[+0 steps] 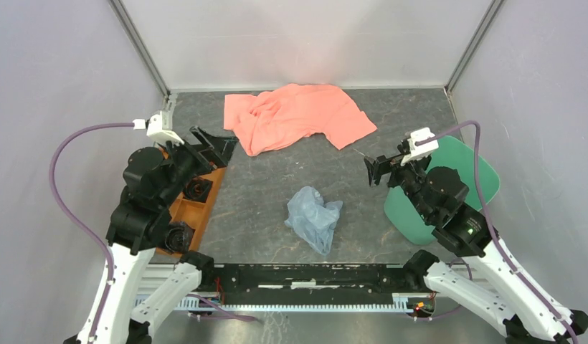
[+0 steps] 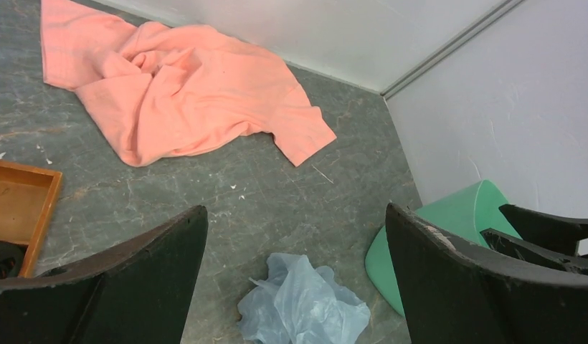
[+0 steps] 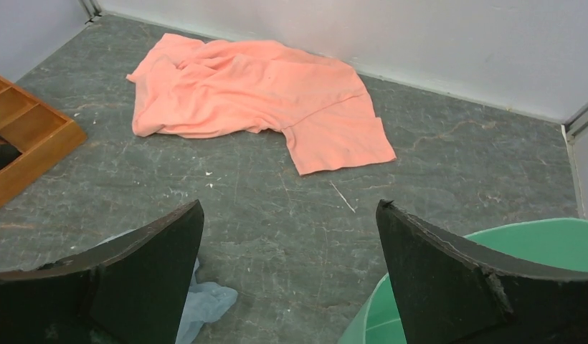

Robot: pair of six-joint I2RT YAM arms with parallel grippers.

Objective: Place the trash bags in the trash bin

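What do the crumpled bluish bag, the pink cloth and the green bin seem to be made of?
The bag looks like thin plastic film: translucent pale blue, crinkled, slightly glossy. The cloth seems to be soft fabric, matte salmon pink, lying in loose folds; the weave is too fine to tell. The bin is probably moulded plastic, with smooth, evenly green sides.

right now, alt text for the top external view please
A crumpled pale blue-grey plastic film bag lies centrally between two robot arms, the left hand and right hand both open and empty. A green plastic bin sits at the right, an orange compartmented tray at the left, a salmon-pink cloth at the back.
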